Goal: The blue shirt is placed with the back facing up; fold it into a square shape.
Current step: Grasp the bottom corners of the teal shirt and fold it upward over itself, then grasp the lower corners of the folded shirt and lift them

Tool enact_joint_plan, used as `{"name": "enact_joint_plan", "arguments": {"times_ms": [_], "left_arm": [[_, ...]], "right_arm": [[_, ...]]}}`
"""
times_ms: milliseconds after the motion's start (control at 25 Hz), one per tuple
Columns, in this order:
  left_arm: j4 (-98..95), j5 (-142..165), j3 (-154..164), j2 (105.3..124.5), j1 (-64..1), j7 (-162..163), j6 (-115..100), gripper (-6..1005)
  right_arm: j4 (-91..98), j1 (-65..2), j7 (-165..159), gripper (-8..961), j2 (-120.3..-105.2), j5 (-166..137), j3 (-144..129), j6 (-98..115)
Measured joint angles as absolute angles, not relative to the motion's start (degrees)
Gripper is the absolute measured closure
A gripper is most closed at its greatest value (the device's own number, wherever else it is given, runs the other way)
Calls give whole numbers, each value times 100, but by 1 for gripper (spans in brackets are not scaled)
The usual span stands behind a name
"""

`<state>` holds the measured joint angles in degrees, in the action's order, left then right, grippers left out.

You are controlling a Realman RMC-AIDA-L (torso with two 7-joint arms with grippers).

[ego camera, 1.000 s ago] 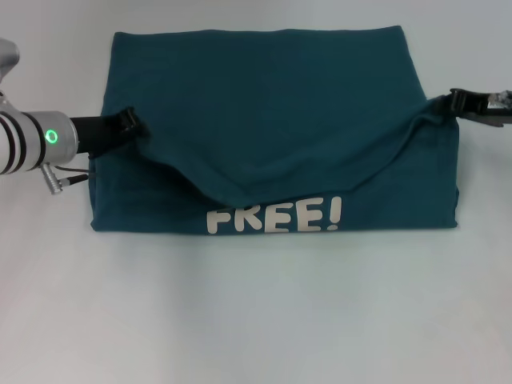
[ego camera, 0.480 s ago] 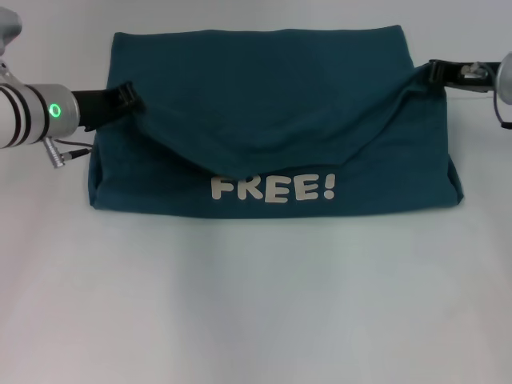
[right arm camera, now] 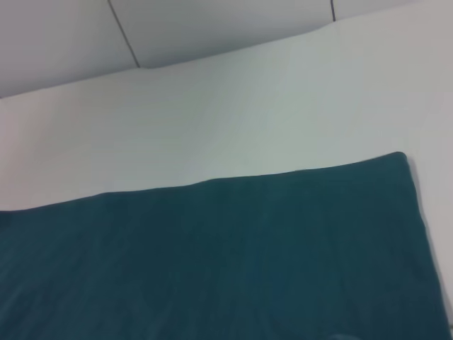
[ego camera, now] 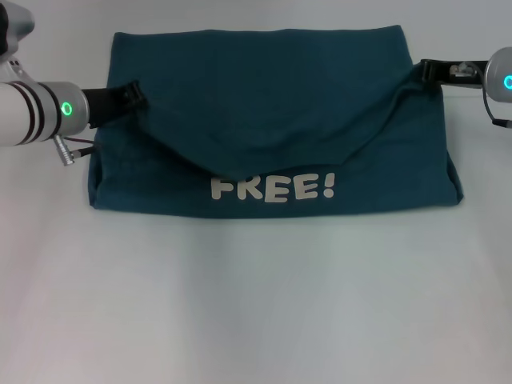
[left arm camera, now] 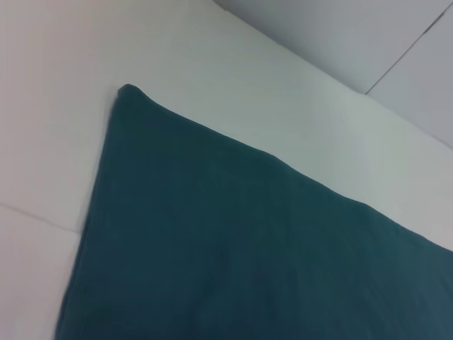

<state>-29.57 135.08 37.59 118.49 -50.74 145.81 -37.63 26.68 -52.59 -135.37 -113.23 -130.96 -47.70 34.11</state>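
Note:
The blue shirt lies folded on the white table, with white "FREE!" lettering showing along its near part. A folded-over flap sags in a curve across its middle. My left gripper is shut on the flap's left corner. My right gripper is shut on the flap's right corner, near the shirt's far right edge. Both corners are held a little above the lower layer. The left wrist view shows plain shirt fabric with one corner. The right wrist view shows the same fabric.
The white table stretches bare in front of the shirt. A wall with panel seams rises behind the table's far edge.
Both grippers have carried the flap's corners toward the far edge. The sagging flap has moved back, the lettering is fully uncovered, and the shirt's near edge has shifted back.

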Motion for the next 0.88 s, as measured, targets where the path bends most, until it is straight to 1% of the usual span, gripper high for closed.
{"name": "enact_joint_plan", "arguments": {"times_ms": [160, 400, 480, 520, 560, 600, 640, 720, 880], "left_arm": [[-2942, 13509, 3799, 11844, -5071, 14554, -3755, 960], [-2945, 13508, 3953, 11829, -4991, 14617, -3642, 901], [-3016, 13488, 3923, 11838, -4883, 14788, -3617, 882], [-3095, 13474, 3917, 11846, -4801, 14919, -3613, 872], [-3183, 13467, 3916, 11856, -4719, 15014, -3618, 828], [-3434, 13453, 3917, 11910, -4527, 15174, -3671, 785], [-3434, 13453, 3917, 11910, -4527, 15174, -3671, 741], [-3692, 13432, 3922, 11980, -4344, 15250, -3800, 654], [-4120, 13152, 3937, 12073, -3983, 15192, -4240, 516]], "right_arm": [[2590, -5301, -13539, 921, -11302, -13099, -4923, 3513], [2505, -5230, -13930, 891, -11125, -13244, -4999, 3728], [2513, -5190, -13974, 881, -11104, -13270, -4974, 3744], [2556, -5129, -13980, 847, -11086, -13267, -4928, 3791], [2618, -5061, -13982, 814, -11071, -13251, -4869, 3866], [2683, -5003, -13980, 780, -11060, -13233, -4813, 3930], [2821, -4901, -13974, 746, -11052, -13208, -4720, 4072], [3063, -4737, -13970, 679, -11029, -13186, -4583, 4368], [3424, -4451, -13959, 484, -10937, -13092, -4230, 5179]]}}
